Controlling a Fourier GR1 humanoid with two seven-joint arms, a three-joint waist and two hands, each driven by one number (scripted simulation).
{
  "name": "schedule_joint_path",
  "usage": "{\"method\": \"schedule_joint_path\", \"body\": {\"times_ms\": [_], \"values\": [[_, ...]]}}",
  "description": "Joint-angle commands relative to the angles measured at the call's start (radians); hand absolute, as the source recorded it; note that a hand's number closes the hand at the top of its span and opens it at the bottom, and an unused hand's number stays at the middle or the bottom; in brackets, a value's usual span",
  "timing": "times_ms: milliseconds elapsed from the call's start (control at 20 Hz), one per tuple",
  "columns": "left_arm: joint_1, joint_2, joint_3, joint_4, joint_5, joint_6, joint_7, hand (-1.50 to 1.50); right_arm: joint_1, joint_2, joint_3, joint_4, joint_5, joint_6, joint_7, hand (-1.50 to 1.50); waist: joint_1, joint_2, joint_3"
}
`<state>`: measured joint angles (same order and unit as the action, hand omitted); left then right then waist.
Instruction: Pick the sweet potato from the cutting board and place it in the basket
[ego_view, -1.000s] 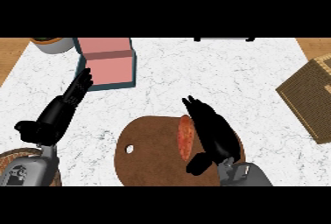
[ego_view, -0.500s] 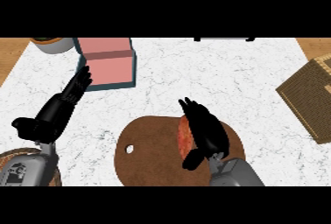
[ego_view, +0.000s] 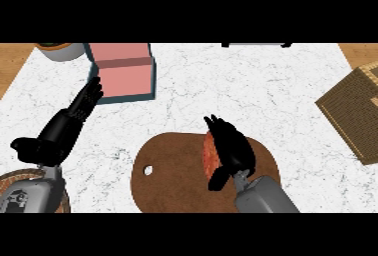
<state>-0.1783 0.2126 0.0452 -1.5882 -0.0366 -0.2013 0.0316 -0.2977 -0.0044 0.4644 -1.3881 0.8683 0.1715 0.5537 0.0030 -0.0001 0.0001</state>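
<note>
Sweet potato lies on the round brown cutting board, toward the board's right half, long axis running away from the robot. Only a reddish strip of it shows along its left flank; the rest sits under the right hand, which lies lengthwise over it with the fingers reaching past the far end and the thumb hanging down at the near end. The fingers look draped along the tuber rather than wrapped round it, so I judge the hand as not yet closed on it, though the covered side cannot be seen.

By its look, the sweet potato should handle as a stiff, fairly dense thing with a dry, slightly rough skin: not fragile, not likely to squash, but rounded and tapering, so it could roll on the flat board or slide out endways if pinched near a tip. The thick middle is the sensible place to take hold, fingers on one long flank and thumb on the other, across the width.

The basket, woven and tan, stands well to the right of the board at the counter's edge and is partly cut off by the view. The left hand rests left of the board, fingers straight and pointing away, beside a pink box.
</note>
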Motion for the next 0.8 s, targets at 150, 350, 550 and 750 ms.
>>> {"method": "schedule_joint_path", "body": {"times_ms": [150, 350, 550, 750], "values": [[0.041, -0.023, 0.003, 0.023, -0.022, -0.008, -0.075, 0.00, 0.084, -0.013, 0.020, 0.014, -0.009, 0.012, -0.080, -1.50, -0.002, 0.000, 0.000], [0.061, -0.016, 0.004, -0.078, -0.001, -0.020, 0.006, 0.00, -0.011, -0.046, -0.009, 0.097, -0.025, 0.105, -0.121, 1.50, 0.004, -0.001, 0.000], [-0.011, -0.016, 0.023, 0.047, -0.027, -0.025, -0.043, 0.00, 0.015, -0.014, 0.002, 0.070, 0.005, 0.070, -0.113, 1.50, -0.003, 0.000, 0.000], [0.018, -0.011, 0.028, 0.031, -0.013, -0.036, -0.054, 0.00, 0.006, 0.004, 0.165, 0.131, 0.062, -0.035, -0.087, 1.50, 0.004, 0.000, 0.000]]}}
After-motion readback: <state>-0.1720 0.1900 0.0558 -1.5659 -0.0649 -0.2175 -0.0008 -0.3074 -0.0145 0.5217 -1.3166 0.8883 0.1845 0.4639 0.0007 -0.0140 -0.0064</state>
